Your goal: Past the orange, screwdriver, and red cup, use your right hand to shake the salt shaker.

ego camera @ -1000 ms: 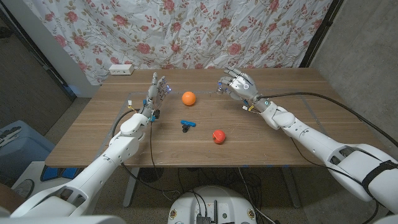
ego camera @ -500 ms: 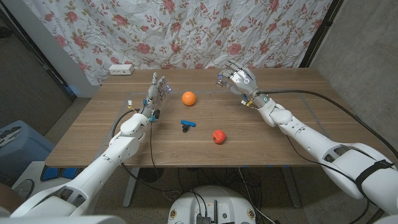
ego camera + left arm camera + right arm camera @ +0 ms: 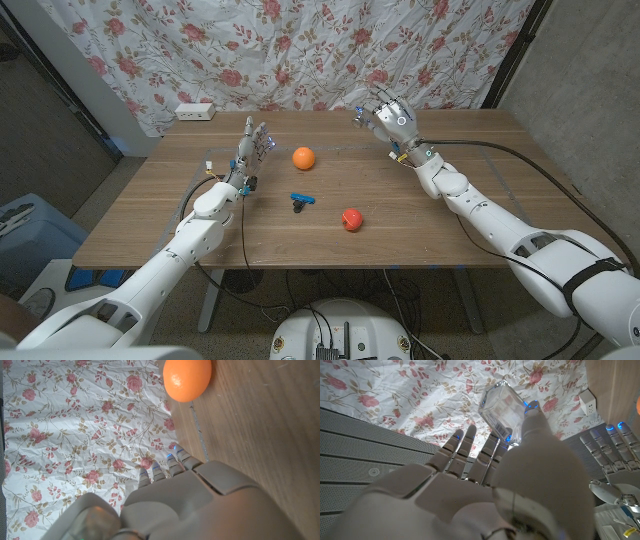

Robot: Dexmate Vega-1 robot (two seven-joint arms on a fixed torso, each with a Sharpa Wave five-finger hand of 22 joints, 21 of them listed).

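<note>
My right hand (image 3: 389, 119) is raised above the table's far side, beyond the orange (image 3: 303, 158), the blue-handled screwdriver (image 3: 302, 201) and the red cup (image 3: 350, 219) lying on its side. It holds the clear glass salt shaker (image 3: 502, 404) between its thumb and fingers (image 3: 470, 447), tilted in the air; in the head view the shaker (image 3: 358, 121) peeks out at the hand's edge. My left hand (image 3: 251, 153) stands upright near the left of the orange (image 3: 187, 379), fingers apart and holding nothing.
A white power strip (image 3: 195, 111) lies at the table's back left edge, in front of the floral curtain (image 3: 300, 50). A black cable (image 3: 520, 160) runs across the right of the wooden table (image 3: 430, 235).
My right hand has lifted the salt shaker a little higher and farther toward the curtain. The left hand, orange, screwdriver and cup have not moved.
</note>
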